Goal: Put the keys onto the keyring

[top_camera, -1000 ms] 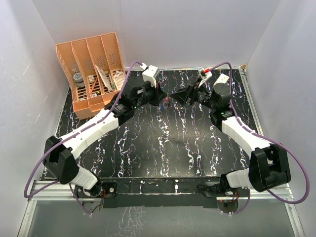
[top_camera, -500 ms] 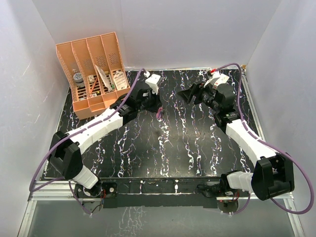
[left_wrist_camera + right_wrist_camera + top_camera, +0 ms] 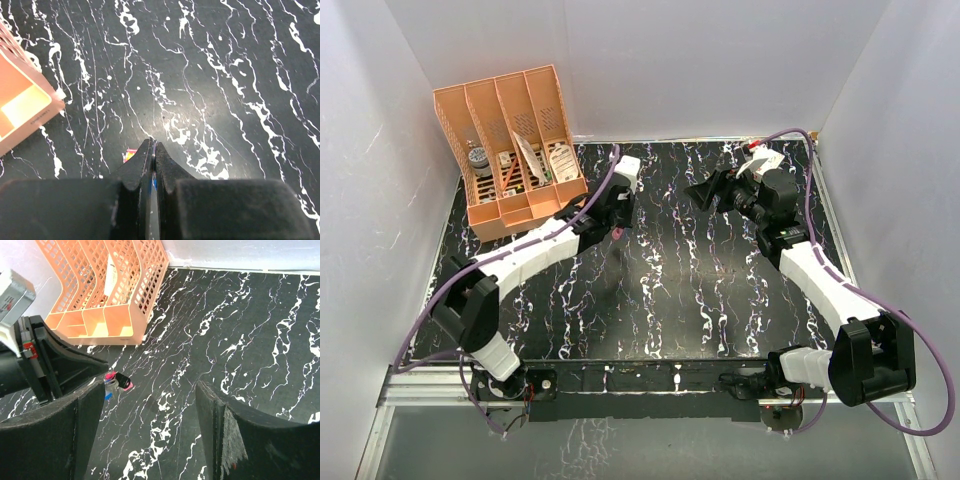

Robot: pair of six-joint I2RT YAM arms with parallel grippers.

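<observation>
In the top view my left gripper [image 3: 618,222] hangs over the back middle of the table, shut, with a small pink bunch at its tip. The right wrist view shows that bunch: the pink keyring [image 3: 124,385], a dark key [image 3: 120,380] and a blue key [image 3: 108,395] together at the left fingertips [image 3: 95,366]. In the left wrist view the jaws [image 3: 154,145] are pressed on a thin metal blade with blue on it [image 3: 154,182]; a pink bit [image 3: 131,154] peeks out to the left. My right gripper [image 3: 703,190] stands apart to the right, open and holding nothing [image 3: 150,425].
An orange slotted organizer [image 3: 510,140] with small items stands at the back left, close to the left arm [image 3: 110,290]. White walls enclose the black marbled table [image 3: 670,290]. Purple cables loop along both arms.
The two grippers, close together a second ago, have drawn apart. The left one moved left and nearer with the bunch; the right one backed off to the right and opened slightly wider.
</observation>
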